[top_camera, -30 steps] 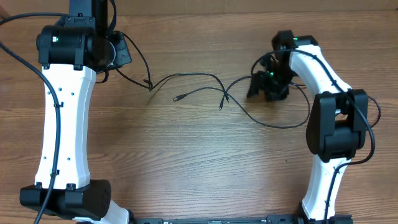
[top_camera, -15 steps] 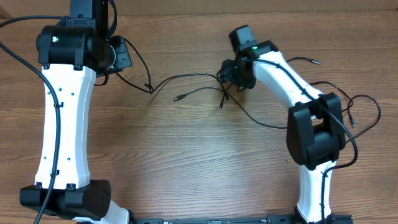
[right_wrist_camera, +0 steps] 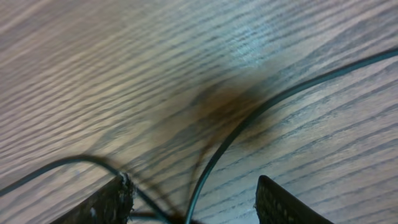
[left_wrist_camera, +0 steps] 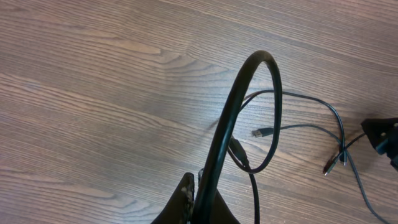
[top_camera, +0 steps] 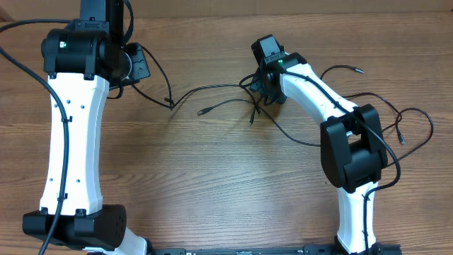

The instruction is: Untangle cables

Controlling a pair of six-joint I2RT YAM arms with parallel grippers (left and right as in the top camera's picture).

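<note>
- Table (top_camera: pixel 212 184): brown wood grain. Clock directions are read on the overhead view, 12 at the top edge.
- Left arm (top_camera: pixel 74 127): white links and black joints, running up the 9 o'clock side.
- Right arm (top_camera: pixel 311 88): same build, reaching from 5 o'clock up to the centre top, with a green light (top_camera: pixel 281 61) near the wrist.
- Cables (top_camera: pixel 226 103): thin, black and limp, lying as loose crossing strands on the table's upper half. They run from the left gripper at 10 o'clock, through the centre, to open loops at 3 o'clock.
- Left gripper (left_wrist_camera: pixel 198 198): closed on one cord of the cables. In the left wrist view that cord rises from between the fingers in a tall arch and drops back to the wood.
- Right gripper (right_wrist_camera: pixel 193 199): jaws apart and holding nothing. The fingers (right_wrist_camera: pixel 109 202) straddle a strand that lies on the wood. The crossing strands sit under it and trail off toward 9 o'clock.
- Plug ends: one silver-tipped plug (left_wrist_camera: pixel 260 132) lies free on the table between the two grippers. Another plug (top_camera: pixel 251 122) lies at 6 o'clock of the right gripper.
</note>
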